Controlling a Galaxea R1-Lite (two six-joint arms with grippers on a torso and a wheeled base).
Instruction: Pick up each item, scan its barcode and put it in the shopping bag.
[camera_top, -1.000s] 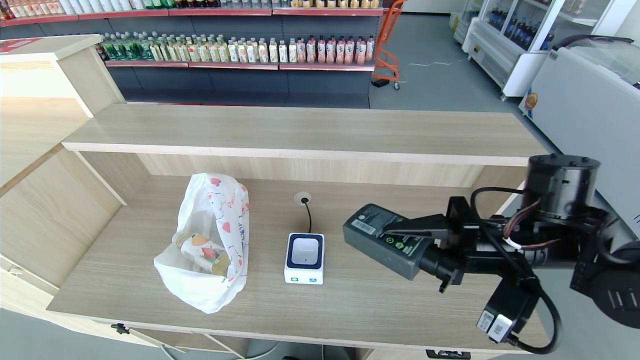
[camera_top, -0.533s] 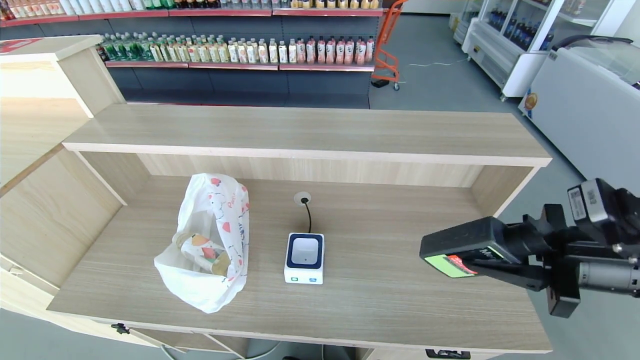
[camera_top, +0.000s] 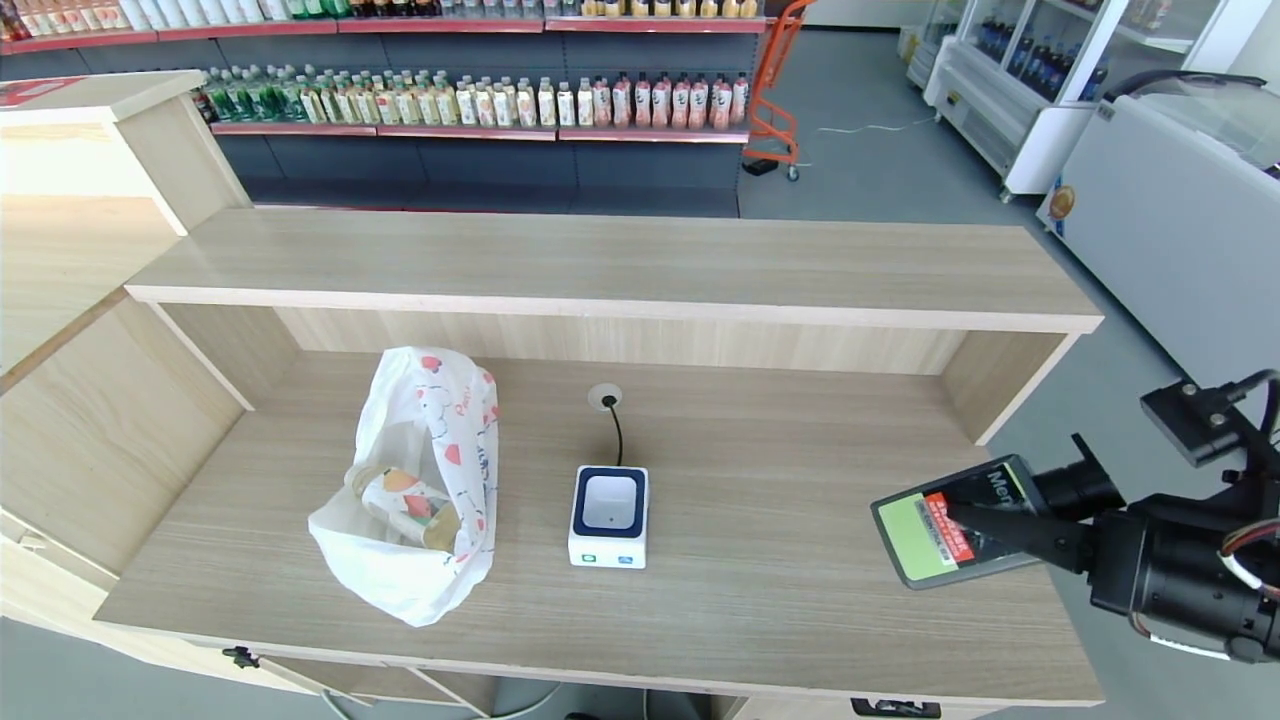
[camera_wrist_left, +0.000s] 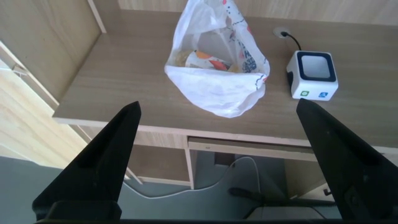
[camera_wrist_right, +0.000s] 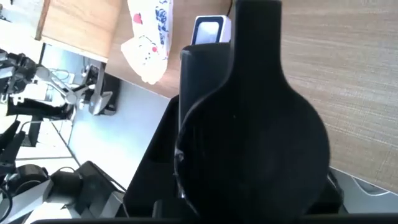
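Pinches a dark matte box (camera_top: 912, 528) flat in the right gripper (camera_top: 975, 522) – a slab with rounded corners, glossy green and red label panels facing up – over the right front of the pale wood-grain counter (camera_top: 760, 610), well apart from the scanner (camera_top: 609, 515). Holds the left gripper (camera_wrist_left: 217, 111) spread wide, black wedge-shaped fingers (camera_wrist_left: 102, 168) off the counter's front edge. Farther left: thin crinkled white shopping bag (camera_top: 420, 440) with red printed figures, slumped open round a printed container (camera_top: 405, 505); scanner a squat white cube, dark blue rim, black cable (camera_top: 617, 435). Since half a second ago, has rolled the box from edge-on to label-up and brought it lower; bag and scanner unmoved. From the left wrist, looks into the bag's mouth and under the counter at loose cables (camera_wrist_left: 249, 168); from the right wrist, along the box as a plain dark slab beside one broad rounded finger (camera_wrist_right: 255, 137)
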